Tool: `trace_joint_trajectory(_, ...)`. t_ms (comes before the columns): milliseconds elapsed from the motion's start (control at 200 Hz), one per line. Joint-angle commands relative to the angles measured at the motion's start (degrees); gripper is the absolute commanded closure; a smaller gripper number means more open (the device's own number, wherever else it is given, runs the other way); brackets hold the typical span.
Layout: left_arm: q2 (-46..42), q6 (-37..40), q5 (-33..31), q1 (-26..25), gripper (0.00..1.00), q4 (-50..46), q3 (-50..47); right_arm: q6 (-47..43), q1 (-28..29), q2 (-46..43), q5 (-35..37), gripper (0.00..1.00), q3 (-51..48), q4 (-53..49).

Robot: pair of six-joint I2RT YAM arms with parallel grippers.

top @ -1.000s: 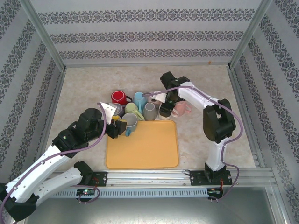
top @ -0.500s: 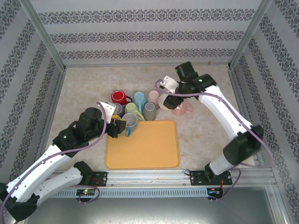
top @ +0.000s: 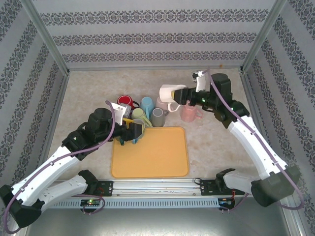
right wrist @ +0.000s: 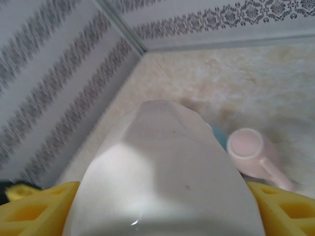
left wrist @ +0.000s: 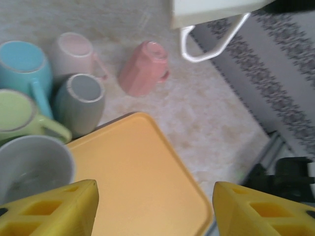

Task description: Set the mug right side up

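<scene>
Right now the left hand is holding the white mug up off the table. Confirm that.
Not quite: wrong hand. The right hand is holding the white mug up off the table, as the top external view shows.

We see a white mug (top: 170, 92) with faceted sides, held clear of the desk (top: 221, 132) in the right end effector (top: 182, 94). It lies on its side, angular handle hanging down, over the desk's far middle.
</scene>
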Motion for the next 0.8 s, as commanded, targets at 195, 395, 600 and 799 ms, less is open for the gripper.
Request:
trace_joint_trajectory(195,2.15,-10.53,15.83,1.12,0.29,24.76,-3.13,36.87,1.0,-8.46,1.31,0.42,-10.28,41.08)
trace_joint_trajectory(395,7.84,-21.97,26.87,4.25,0.27,40.92,-1.99,36.16,4.92,-13.84,5.28,0.42,-13.29,42.75)
trace_joint_trajectory(600,13.04,-32.65,32.02,6.48,0.27,59.54,-3.24,36.02,7.47,-16.39,5.87,0.41,-17.07,45.83)
trace_joint_trajectory(799,17.35,-39.5,34.84,6.79,0.28,73.7,-3.53,35.6,9.45,-17.28,7.16,0.4,-19.23,46.33)
